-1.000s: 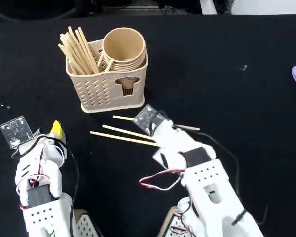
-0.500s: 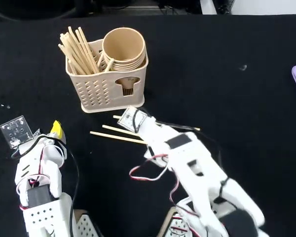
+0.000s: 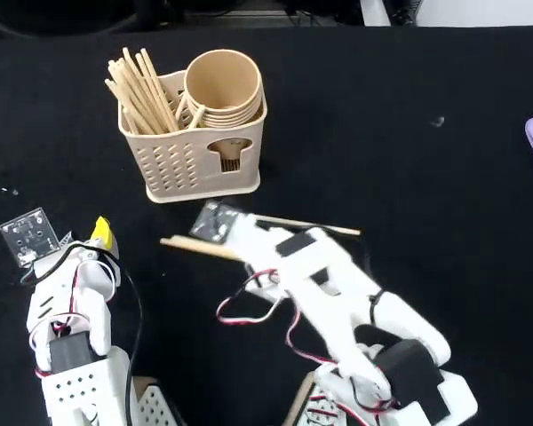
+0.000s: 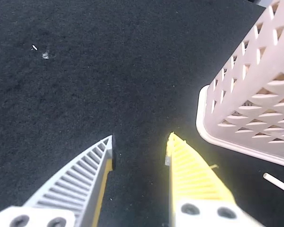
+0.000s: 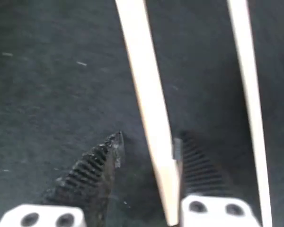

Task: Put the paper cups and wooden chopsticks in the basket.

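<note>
Right claw gapes over two chopsticks, third chopstick alongside, basket near.

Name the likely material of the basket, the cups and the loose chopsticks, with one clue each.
Basket: likely moulded plastic, matte beige, perforated walls.
Cups: seemingly paper, tan, rolled rims.
Loose chopsticks: apparently bare wood, pale, matte.

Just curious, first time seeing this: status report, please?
Right gripper open, straddling two loose chopsticks on the table. Left gripper open beside the basket. Third chopstick alongside, not blocking.
</note>
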{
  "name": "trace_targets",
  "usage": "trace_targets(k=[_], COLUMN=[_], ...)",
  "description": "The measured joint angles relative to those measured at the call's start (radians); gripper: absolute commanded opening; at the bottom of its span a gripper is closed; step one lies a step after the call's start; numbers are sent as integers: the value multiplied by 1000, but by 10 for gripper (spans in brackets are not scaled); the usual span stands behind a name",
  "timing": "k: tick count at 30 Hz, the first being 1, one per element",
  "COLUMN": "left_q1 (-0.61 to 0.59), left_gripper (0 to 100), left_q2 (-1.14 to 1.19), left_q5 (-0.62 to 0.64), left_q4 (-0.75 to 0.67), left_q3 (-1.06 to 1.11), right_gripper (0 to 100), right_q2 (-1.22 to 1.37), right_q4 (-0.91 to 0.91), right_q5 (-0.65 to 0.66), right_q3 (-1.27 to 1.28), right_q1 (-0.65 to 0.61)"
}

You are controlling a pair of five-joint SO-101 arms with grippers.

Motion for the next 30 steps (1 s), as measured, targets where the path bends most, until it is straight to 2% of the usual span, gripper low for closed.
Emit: trace_targets(k=[2,12,15,24,27,30], left_q1=[0,0,0,0,0,0], left_gripper=[184,184,184,184,184,184], left_q2=[0,0,0,0,0,0], left_q5=[0,0,0,0,0,0], left_q4=[0,0,0,0,0,0], left_q3=[0,0,0,0,0,0], right_gripper=[8,11,11,11,11,11], right_q2=[0,-2,-52,-597,-778,-913], right_q4=[-3,20,94,364,373,307], right_q5=[0,-5,-66,-233,-290,-358], right_q3=[0,-2,0,-87,-126,-160], right_q1=[-28,-41,-44,-57,-57,-86])
